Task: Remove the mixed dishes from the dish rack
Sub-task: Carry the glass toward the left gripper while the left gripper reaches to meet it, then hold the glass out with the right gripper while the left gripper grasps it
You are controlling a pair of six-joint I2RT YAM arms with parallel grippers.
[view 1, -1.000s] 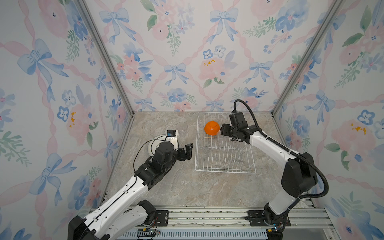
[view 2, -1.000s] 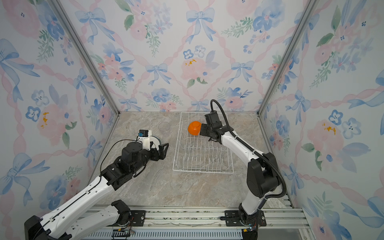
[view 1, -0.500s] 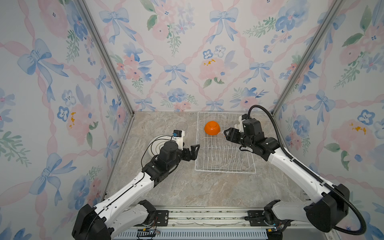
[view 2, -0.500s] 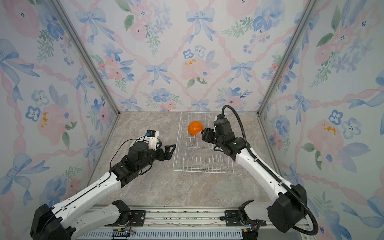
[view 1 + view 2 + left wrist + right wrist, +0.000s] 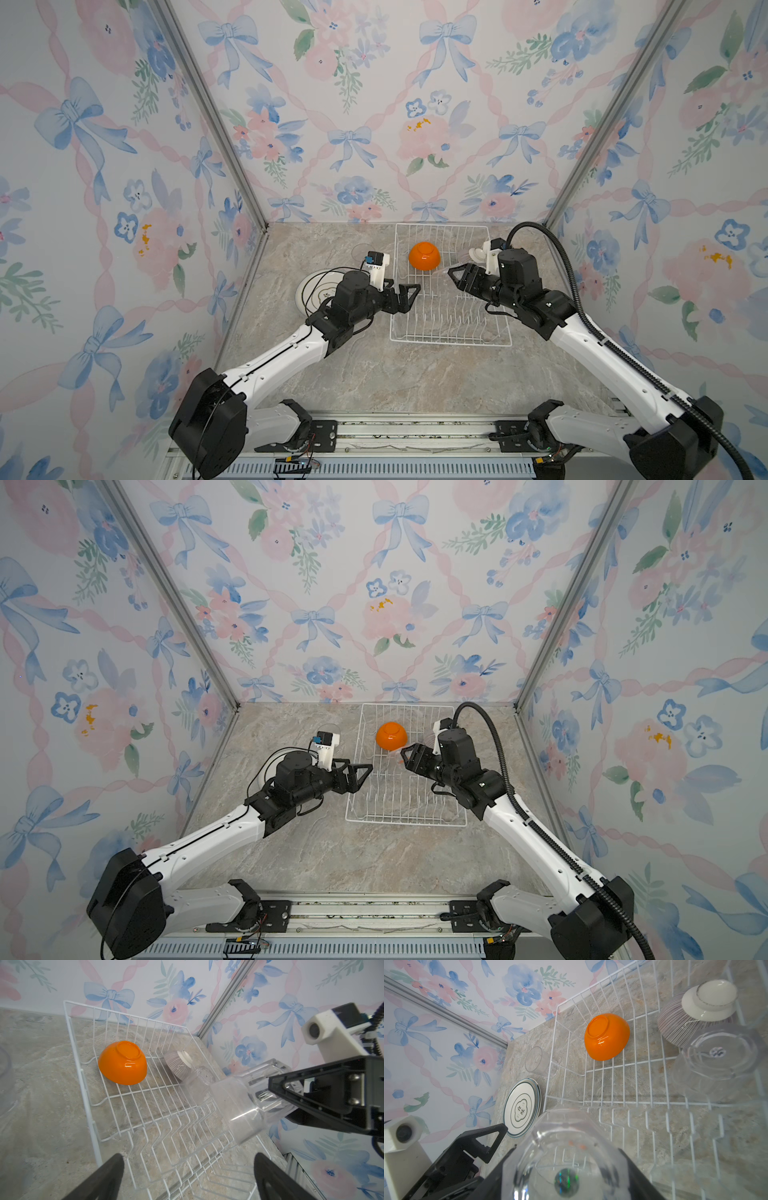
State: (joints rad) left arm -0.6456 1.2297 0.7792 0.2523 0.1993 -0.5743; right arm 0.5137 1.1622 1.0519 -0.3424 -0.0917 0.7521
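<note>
Right gripper [image 5: 458, 275] is clamped on a clear ribbed plastic tumbler [image 5: 571, 1136], held on its side over the white wire dish rack [image 5: 451, 343]. Left gripper [image 5: 409, 297] has its jaws wide apart w/ nothing in them, at the rack's left edge. In the rack, far end: upside-down glossy orange bowl [image 5: 424, 256], small pale striped bowl [image 5: 177, 1066], 2nd clear tumbler [image 5: 716, 1064] just beside it. Round white plate w/ dark rings [image 5: 522, 1107] + 3rd clear tumbler [image 5: 537, 1061] sit on the marble-look tabletop [image 5: 374, 374], left of the rack.
</note>
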